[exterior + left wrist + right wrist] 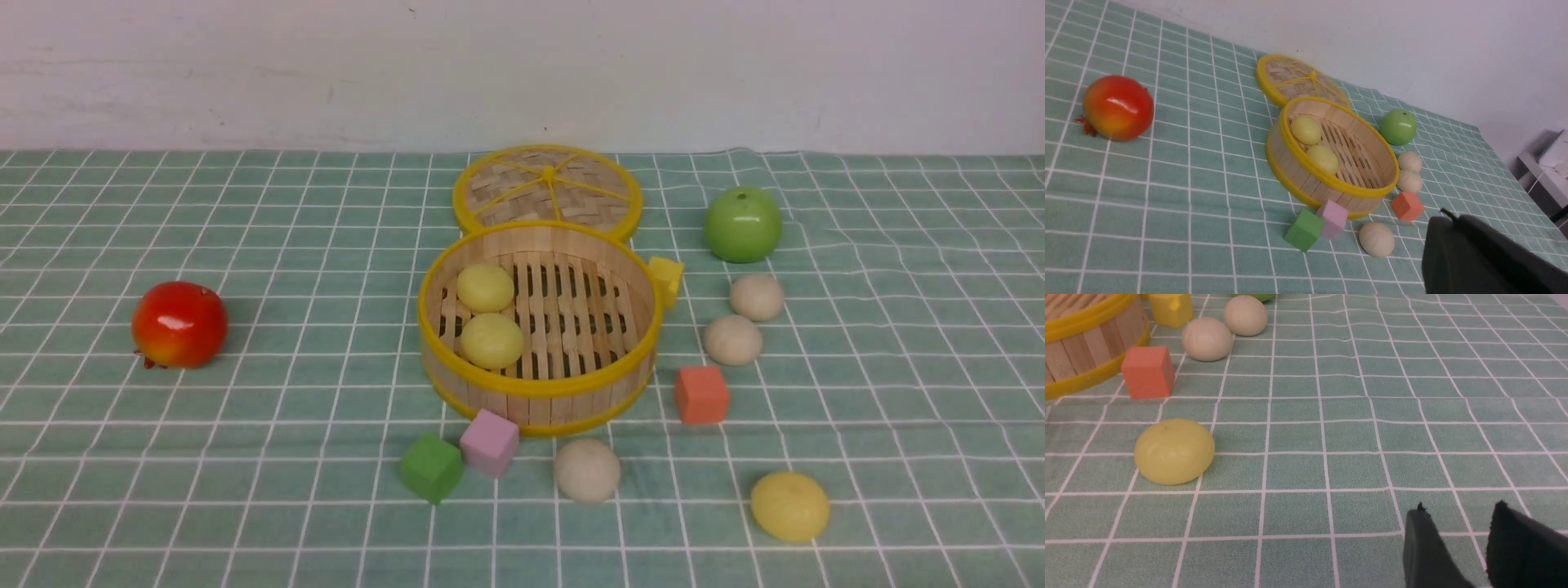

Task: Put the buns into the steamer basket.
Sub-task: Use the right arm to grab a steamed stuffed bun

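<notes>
The steamer basket [535,388] stands mid-table with two pale yellow buns [485,287] [491,340] on its slatted floor. Two off-white buns [756,296] [733,340] lie to its right, a third [587,469] in front of it. Another yellow bun [789,506] lies front right. Neither gripper shows in the front view. In the left wrist view my left gripper [1449,215] is shut and empty, held high above the table. My right gripper [1457,508] is open over bare cloth, apart from the yellow bun [1174,451].
The woven lid [547,189] lies behind the basket. A red fruit [180,324] sits at the left, a green fruit [743,224] at the back right. Green [431,467], pink [489,442], orange [701,394] and yellow [666,279] cubes crowd the basket.
</notes>
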